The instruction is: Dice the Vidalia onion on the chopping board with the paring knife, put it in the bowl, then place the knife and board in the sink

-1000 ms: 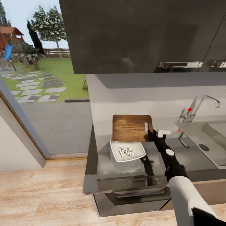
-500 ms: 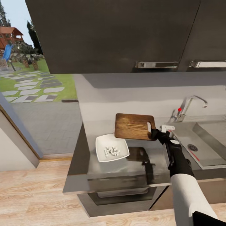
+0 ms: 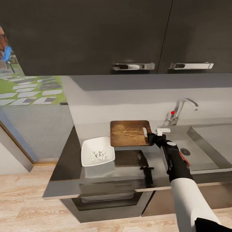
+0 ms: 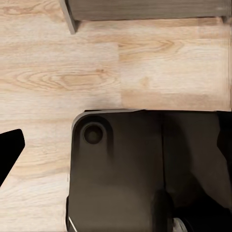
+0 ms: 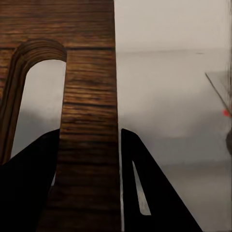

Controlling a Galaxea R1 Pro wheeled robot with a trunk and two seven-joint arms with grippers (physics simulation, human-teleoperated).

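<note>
Grainy wooden chopping board (image 3: 129, 133); glossy countertop (image 3: 69, 170) (mirror-like); brushed-steel sink (image 3: 206, 148).

A kitchen corner beside a glazed garden opening

We saw dark wall cabinets (image 3: 96, 35) with chrome handles (image 3: 133, 66) above a pale grey wall (image 3: 122, 103), dark base cabinets (image 3: 106, 206) under the glossy counter, and a light wooden plank floor (image 3: 29, 206). Beyond the window (image 3: 32, 106) lay grey paving, stepping stones and grass in daylight.
</note>
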